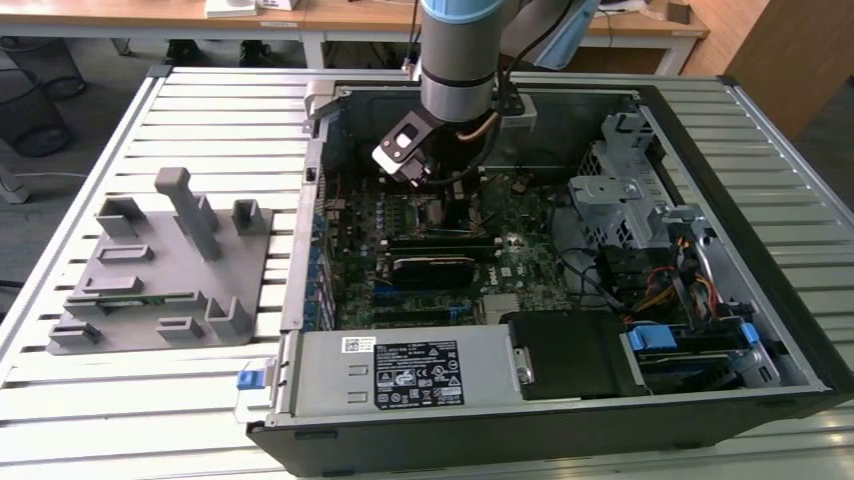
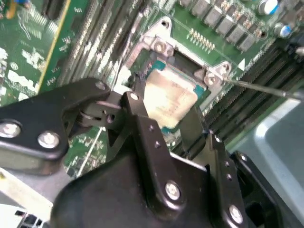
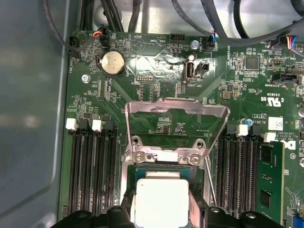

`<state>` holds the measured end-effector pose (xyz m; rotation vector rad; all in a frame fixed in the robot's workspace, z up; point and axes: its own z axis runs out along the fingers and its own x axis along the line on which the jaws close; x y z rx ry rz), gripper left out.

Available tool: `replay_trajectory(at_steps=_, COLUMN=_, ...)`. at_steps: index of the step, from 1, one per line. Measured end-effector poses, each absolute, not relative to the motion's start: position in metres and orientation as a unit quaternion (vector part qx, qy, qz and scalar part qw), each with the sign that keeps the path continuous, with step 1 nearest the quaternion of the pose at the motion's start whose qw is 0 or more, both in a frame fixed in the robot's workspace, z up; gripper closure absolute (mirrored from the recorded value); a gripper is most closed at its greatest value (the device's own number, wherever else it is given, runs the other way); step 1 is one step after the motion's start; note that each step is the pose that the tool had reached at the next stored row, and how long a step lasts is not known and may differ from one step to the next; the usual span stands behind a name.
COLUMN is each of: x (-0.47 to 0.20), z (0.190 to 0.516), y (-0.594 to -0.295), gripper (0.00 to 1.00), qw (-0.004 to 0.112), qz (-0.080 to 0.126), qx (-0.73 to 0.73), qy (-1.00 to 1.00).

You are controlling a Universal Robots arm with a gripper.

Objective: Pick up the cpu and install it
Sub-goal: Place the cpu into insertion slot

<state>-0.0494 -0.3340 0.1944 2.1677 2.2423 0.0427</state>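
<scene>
Arm (image 1: 461,60) reaching down, jaws apparently gripping cpu (image 2: 168,97)

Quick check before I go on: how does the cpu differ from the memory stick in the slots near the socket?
Shape: the cpu is square, the memory stick a long narrow strip.
Surface: the cpu has a shiny silver top; the memory stick is green with black chips.
Pose: the cpu lies flat at the socket; the memory stick stands on edge in its slot.
Both show green circuit-board material.
</scene>
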Motion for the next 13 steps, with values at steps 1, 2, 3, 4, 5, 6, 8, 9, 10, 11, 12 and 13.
replay_trajectory(at_steps=1, x=-0.0494, z=0.1944, y=-0.334, gripper=0.46, qw=0.011, qz=0.013, qx=0.695, qy=0.719)
replay_trajectory(at_steps=2, x=-0.0495, z=0.1944, y=-0.3343, gripper=0.46, qw=0.012, qz=0.013, qx=0.695, qy=0.719)
replay_trajectory(at_steps=3, x=-0.0496, z=0.1944, y=-0.3347, gripper=0.46, qw=0.012, qz=0.013, qx=0.695, qy=0.719)
replay_trajectory(at_steps=4, x=-0.0496, z=0.1943, y=-0.3347, gripper=0.46, qw=0.013, qz=0.012, qx=0.695, qy=0.719)
replay_trajectory(at_steps=5, x=-0.0496, z=0.1943, y=-0.3347, gripper=0.46, qw=0.014, qz=0.011, qx=0.695, qy=0.719)
replay_trajectory(at_steps=6, x=-0.0496, z=0.1943, y=-0.3347, gripper=0.46, qw=0.015, qz=0.01, qx=0.695, qy=0.719)
replay_trajectory(at_steps=8, x=-0.0496, z=0.1944, y=-0.3348, gripper=0.46, qw=0.017, qz=0.008, qx=0.695, qy=0.719)
replay_trajectory(at_steps=9, x=-0.0496, z=0.1945, y=-0.3348, gripper=0.46, qw=0.017, qz=0.008, qx=0.695, qy=0.719)
replay_trajectory(at_steps=10, x=-0.0496, z=0.1945, y=-0.3349, gripper=0.46, qw=0.017, qz=0.007, qx=0.695, qy=0.719)
replay_trajectory(at_steps=11, x=-0.0496, z=0.1945, y=-0.3349, gripper=0.46, qw=0.017, qz=0.007, qx=0.695, qy=0.719)
replay_trajectory(at_steps=12, x=-0.0497, z=0.1945, y=-0.3349, gripper=0.46, qw=0.017, qz=0.007, qx=0.695, qy=0.719)
replay_trajectory(at_steps=13, x=-0.0496, z=0.1944, y=-0.3348, gripper=0.46, qw=0.017, qz=0.007, qx=0.695, qy=0.719)
